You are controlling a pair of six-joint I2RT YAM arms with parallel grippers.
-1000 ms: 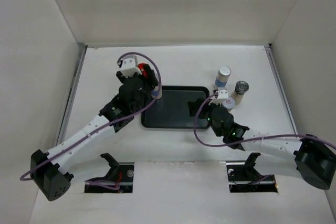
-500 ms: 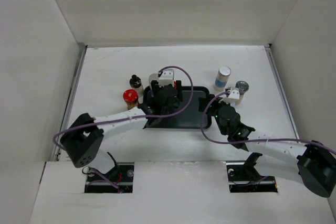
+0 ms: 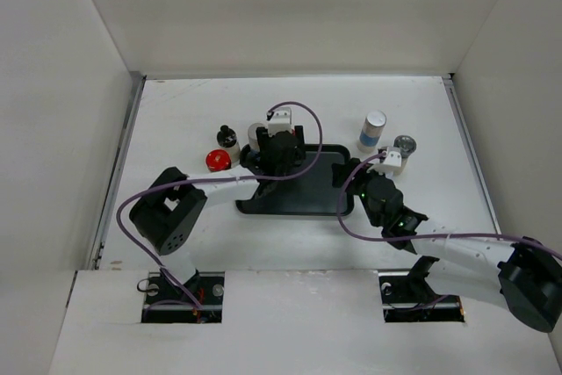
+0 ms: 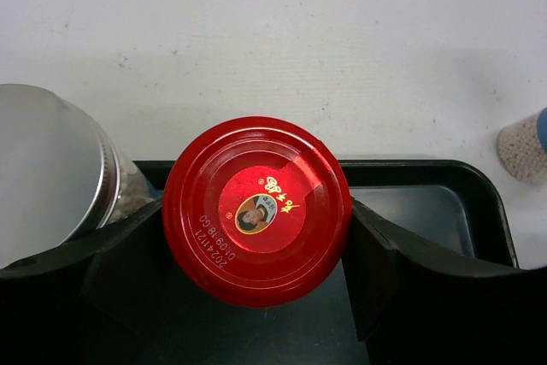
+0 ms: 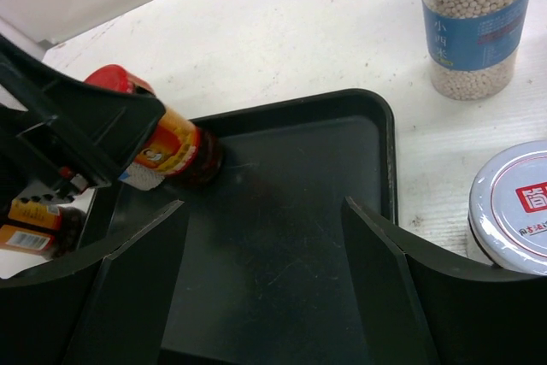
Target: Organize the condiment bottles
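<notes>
My left gripper point(image 3: 282, 158) is shut on a red-capped jar point(image 4: 256, 209), which stands in the far left corner of the black tray point(image 3: 294, 198). The right wrist view shows that jar point(image 5: 175, 150) on the tray floor. My right gripper point(image 5: 263, 211) is open and empty over the tray's right half. On the table left of the tray stand another red-capped jar point(image 3: 217, 160) and a black-capped bottle point(image 3: 228, 137), and in the tray a silver-capped jar point(image 3: 257, 133). Right of the tray stand a blue-labelled bottle point(image 3: 374, 128), a grey-topped shaker point(image 3: 405, 145) and a white-lidded jar point(image 5: 515, 207).
The silver-capped jar point(image 4: 47, 168) stands close beside my left finger, just inside the tray's corner. The white-lidded jar is a little to the right of the tray's right rim point(image 5: 389, 156), near my right finger. White walls enclose the table on three sides.
My left gripper has carried the red-capped jar from left of the tray to the tray's far left corner, uncovering the jars on the left. My right gripper shifted slightly right.
</notes>
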